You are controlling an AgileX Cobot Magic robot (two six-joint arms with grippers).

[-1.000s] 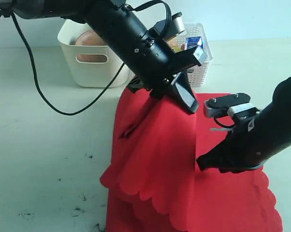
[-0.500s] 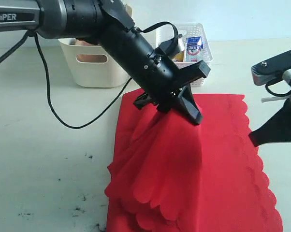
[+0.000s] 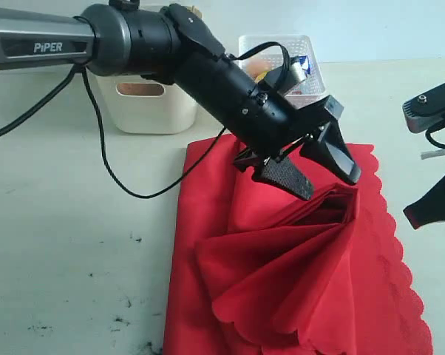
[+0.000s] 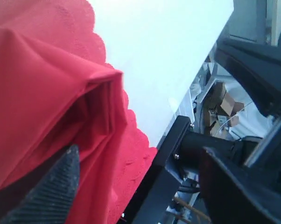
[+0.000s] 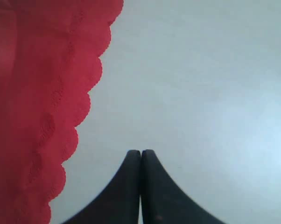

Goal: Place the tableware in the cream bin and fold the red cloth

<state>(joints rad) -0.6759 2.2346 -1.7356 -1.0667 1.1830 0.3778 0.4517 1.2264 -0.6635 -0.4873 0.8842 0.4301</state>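
Beside the red cloth (image 5: 38, 93) — right hand (image 5: 140, 153) closed, only wrist view tells.

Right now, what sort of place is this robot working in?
Probably a robotics lab or workshop: a scuffed pale table, a cabled arm marked PIPER, and cardboard boxes cluttered beyond the table's edge in the left wrist view.

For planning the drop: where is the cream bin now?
In the exterior view, the cream bin stands at the back left, left of the white basket and behind the red cloth.
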